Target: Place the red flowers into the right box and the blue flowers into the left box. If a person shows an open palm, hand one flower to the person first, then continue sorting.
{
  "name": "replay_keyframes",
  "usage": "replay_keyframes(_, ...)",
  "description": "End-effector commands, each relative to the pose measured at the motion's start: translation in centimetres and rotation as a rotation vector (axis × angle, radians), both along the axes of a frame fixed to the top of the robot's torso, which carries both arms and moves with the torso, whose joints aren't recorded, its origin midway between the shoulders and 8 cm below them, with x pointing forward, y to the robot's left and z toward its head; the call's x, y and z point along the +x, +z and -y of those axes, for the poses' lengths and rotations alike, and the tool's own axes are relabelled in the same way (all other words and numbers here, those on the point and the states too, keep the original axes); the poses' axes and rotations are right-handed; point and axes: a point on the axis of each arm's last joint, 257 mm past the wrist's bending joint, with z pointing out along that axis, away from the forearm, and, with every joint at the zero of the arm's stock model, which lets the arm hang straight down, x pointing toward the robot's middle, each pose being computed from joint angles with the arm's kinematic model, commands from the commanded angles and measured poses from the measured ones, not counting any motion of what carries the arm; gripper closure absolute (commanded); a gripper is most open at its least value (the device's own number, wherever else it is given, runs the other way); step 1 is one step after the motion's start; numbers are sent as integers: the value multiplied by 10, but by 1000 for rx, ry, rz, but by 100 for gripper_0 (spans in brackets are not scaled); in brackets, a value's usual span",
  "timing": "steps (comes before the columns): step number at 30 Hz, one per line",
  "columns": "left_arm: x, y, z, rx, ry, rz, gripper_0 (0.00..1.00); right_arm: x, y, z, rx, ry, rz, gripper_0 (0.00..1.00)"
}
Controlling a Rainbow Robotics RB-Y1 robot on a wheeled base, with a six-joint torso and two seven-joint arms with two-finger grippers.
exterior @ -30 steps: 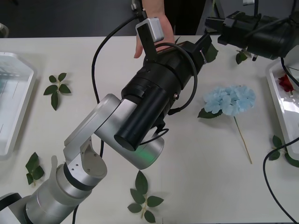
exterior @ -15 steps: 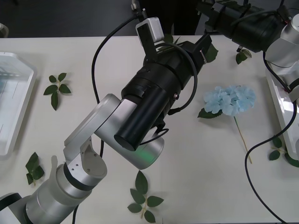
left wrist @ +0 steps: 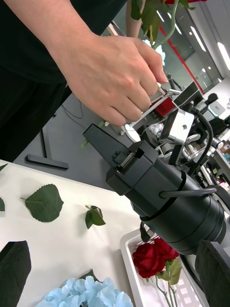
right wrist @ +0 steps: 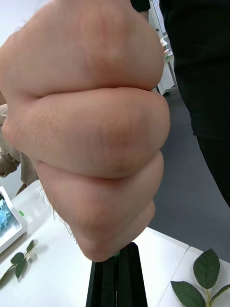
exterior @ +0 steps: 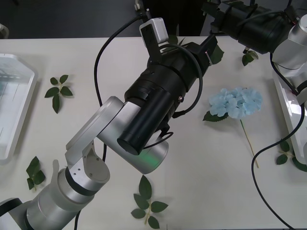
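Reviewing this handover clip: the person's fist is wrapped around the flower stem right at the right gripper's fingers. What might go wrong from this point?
1. The person's hand grips the stem right at the right gripper, whose black fingers look closed. If they don't release, the stem may bend or snap.
2. The hand's fingers sit against the fingertips, so any gripper motion might pinch them.
3. The left gripper is open and level, off to one side of the blue flower; descending now could crowd the right arm.

One blue flower [exterior: 236, 103] lay flat on the table, well apart from the left box [exterior: 12, 110]. A red flower [left wrist: 154, 257] rested inside the right box [left wrist: 132, 261].
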Motion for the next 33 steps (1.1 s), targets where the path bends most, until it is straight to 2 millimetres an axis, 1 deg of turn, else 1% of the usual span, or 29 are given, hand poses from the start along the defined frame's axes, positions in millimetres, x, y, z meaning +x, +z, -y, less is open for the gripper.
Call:
replay_keyframes(1, -14, 29, 20, -36, -48, 50, 0, -3, 42, -16, 32, 34, 55, 90)
replay_keyframes(3, -14, 29, 20, -36, -48, 50, 0, -4, 43, -17, 32, 38, 56, 49)
replay_keyframes(5, -14, 29, 20, -36, -48, 50, 0, -4, 43, -17, 31, 41, 56, 27)
replay_keyframes(6, -14, 29, 20, -36, -48, 50, 0, -4, 42, -17, 31, 42, 54, 23)
replay_keyframes(7, -14, 29, 20, -36, -48, 50, 0, -6, 41, -19, 29, 49, 54, 16)
replay_keyframes(9, -14, 29, 20, -36, -48, 50, 0, -8, 40, -20, 26, 58, 53, 11)
replay_keyframes(11, -14, 29, 20, -36, -48, 50, 0, -9, 40, -22, 23, 67, 52, 9)
replay_keyframes(16, -14, 29, 20, -36, -48, 50, 0, -12, 37, -23, 13, 80, 51, 9)
replay_keyframes(20, -14, 29, 20, -36, -48, 50, 0, -13, 28, -20, -37, 83, 49, 9)
replay_keyframes(23, -14, 29, 20, -36, -48, 50, 0, -16, 13, -15, -114, 93, 39, 9)
replay_keyframes(24, -14, 29, 20, -36, -48, 50, 0, -19, -1, -11, -159, 104, 20, 9)
replay_keyframes(26, -14, 29, 20, -36, -48, 50, 0, -24, -16, -9, -191, 122, -3, 9)
replay_keyframes(27, -14, 29, 20, -36, -48, 50, 0, -31, -32, -7, -221, 145, -30, 9)
replay_keyframes(28, -14, 29, 20, -36, -48, 50, 0, -34, -38, -7, -234, 156, -39, 9)
replay_keyframes(30, -14, 29, 20, -36, -48, 50, 0, -48, -62, -6, -277, 206, -80, 9)
replay_keyframes(31, -14, 29, 20, -36, -48, 50, 0, -52, -67, -5, -286, 217, -89, 9)
replay_keyframes(32, -14, 29, 20, -36, -48, 50, 0, -57, -77, -2, -307, 229, -105, 9)
replay_keyframes(33, -14, 29, 20, -36, -48, 50, 0, -64, -90, 1, -310, 244, -172, 9)
